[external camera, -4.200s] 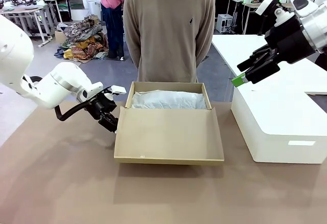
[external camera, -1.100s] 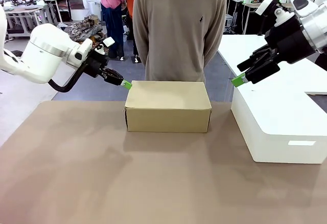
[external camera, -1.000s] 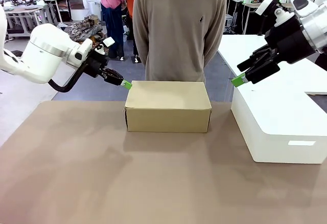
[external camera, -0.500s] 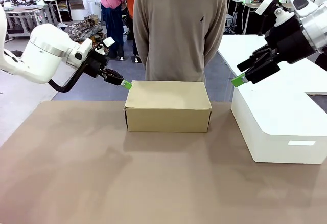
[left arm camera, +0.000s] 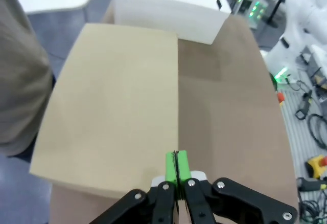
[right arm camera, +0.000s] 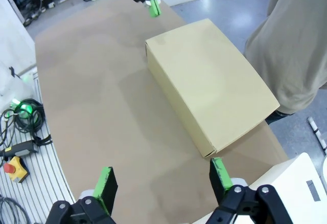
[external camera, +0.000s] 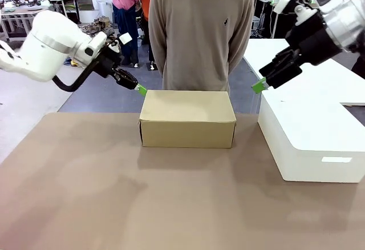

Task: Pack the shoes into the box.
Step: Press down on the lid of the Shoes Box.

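Box (external camera: 187, 118) lid down, mid-surface (external camera: 114, 193), before person (external camera: 199, 27). Left gripper (external camera: 140, 90) fingers pressed together, empty, above box's near-left corner. Right gripper (external camera: 259, 85) fingers spread wide, empty, over white box (external camera: 311, 141).

Brown table (external camera: 85, 193) under shut cardboard box (external camera: 187, 119) and white box (external camera: 311, 141).

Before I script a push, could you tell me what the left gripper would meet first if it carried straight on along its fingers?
Probably the closed lid of the plain brown cardboard box, since the shut left gripper points down over it; its height above the lid is unclear.
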